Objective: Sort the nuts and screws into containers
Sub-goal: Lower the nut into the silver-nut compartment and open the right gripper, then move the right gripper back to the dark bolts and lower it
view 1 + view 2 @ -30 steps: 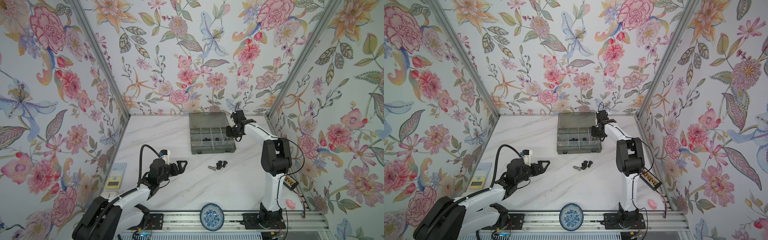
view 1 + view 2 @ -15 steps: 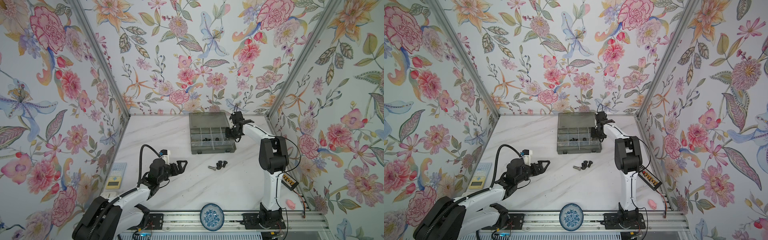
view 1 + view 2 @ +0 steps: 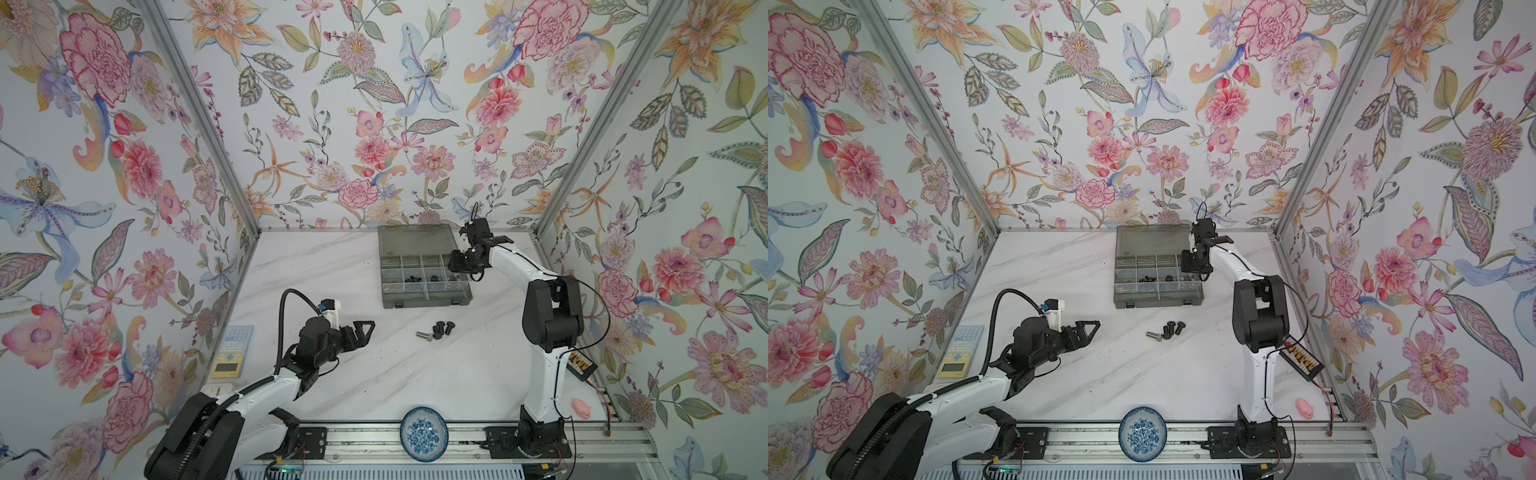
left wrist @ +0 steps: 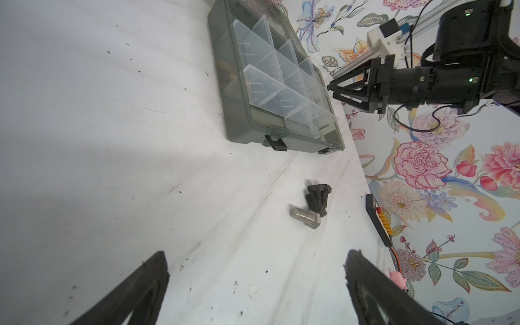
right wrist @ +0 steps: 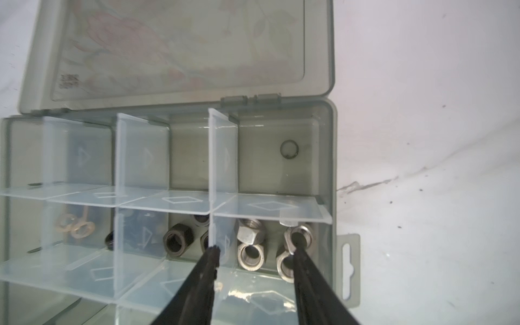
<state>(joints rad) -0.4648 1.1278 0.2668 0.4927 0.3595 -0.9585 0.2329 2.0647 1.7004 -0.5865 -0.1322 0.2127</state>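
Observation:
Several screws [image 3: 436, 330] [image 3: 1167, 330], three black and one silver, lie in a small heap on the white table in front of the grey organiser box [image 3: 428, 300] [image 3: 1158, 300]. My left gripper [image 3: 365, 330] [image 4: 257, 253] hovers open and empty to the left of them. At the box's right end my right gripper [image 3: 457, 270] [image 5: 254, 250] stands open, with nothing held, over the middle-row compartment of silver nuts [image 5: 249, 237]. Black nuts [image 5: 177, 239] fill the neighbouring compartment, and brass winged nuts [image 5: 74, 226] lie further along.
The box's lid [image 3: 415, 241] lies open flat toward the back wall. A blue-and-white dish [image 3: 424, 432] sits on the front rail. A yellow-and-blue calculator [image 3: 232, 351] lies at the left edge, a pink toy [image 3: 582, 407] and a connector board [image 3: 582, 363] at the right.
My right gripper has shifted slightly over the box's right end and its jaws have opened. The left arm has not moved.

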